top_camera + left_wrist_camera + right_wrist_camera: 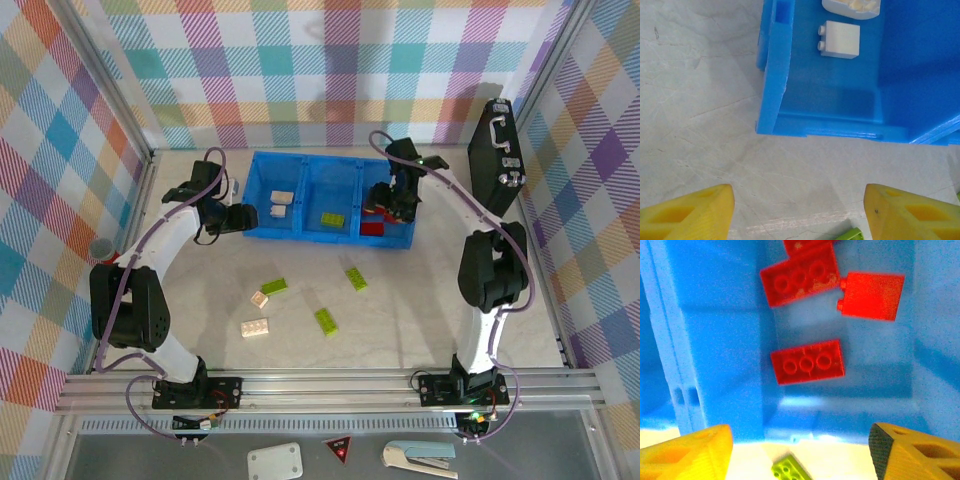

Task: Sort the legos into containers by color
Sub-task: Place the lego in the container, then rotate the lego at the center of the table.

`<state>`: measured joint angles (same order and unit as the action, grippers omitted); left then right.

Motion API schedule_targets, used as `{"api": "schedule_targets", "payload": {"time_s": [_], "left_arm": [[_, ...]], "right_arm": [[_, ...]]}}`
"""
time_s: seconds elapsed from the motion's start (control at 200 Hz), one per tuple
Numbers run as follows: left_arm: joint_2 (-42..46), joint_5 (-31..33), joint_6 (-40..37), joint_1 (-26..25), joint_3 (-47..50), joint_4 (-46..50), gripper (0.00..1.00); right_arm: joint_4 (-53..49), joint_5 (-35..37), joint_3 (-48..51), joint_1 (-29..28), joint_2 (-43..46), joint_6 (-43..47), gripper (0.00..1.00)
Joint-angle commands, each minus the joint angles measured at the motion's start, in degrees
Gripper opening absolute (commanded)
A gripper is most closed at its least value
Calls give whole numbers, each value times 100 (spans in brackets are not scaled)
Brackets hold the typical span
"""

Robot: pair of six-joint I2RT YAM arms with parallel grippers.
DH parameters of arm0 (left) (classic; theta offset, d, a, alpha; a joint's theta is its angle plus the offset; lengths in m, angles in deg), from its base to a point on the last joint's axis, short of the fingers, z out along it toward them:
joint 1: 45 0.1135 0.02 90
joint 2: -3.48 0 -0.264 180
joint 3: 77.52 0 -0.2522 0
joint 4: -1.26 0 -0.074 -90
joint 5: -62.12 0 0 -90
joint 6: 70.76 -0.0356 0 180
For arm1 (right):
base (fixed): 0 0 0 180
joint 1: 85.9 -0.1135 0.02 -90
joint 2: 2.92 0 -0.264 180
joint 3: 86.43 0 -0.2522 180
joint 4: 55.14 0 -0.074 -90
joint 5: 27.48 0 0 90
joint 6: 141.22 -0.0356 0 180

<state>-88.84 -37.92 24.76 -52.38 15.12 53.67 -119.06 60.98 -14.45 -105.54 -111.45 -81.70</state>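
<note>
The red bricks (807, 362) lie in the tray compartment (715, 340) just ahead of your right hand (800, 442), which gapes wide and empty. A cream brick (840, 40) sits in the end compartment (900, 75) ahead of your left hand (797, 200), equally wide, empty.

- blue tray (300, 236): 1, split into 3 containers
- cream legos (255, 326): 4 total, 2 in the left container, 2 loose on the tabletop (420, 310)
- green legos (326, 320): 4 total, 1 in the middle container, 3 on the tabletop
- red legos (807, 362): 4 visible in the right container, one cut off by the frame edge
- black briefcase (503, 150): 1
</note>
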Motion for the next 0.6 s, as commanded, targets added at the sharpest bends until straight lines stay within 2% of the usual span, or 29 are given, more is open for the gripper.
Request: {"api": "schedule_targets", "payload": {"time_s": [0.0,0.355,0.6], "left_arm": [[-74,-49,54,-99,-222,241,69],[-63,42,54,-552,-660,852,69],[190,-111,405,-748,-362,1047,69]], "right_arm": [[66,-164,422,-62,459,226,73],[463,-411,2054,-145,1565,236,73],[704,-536,2942,-170,2188,176,73]]}}
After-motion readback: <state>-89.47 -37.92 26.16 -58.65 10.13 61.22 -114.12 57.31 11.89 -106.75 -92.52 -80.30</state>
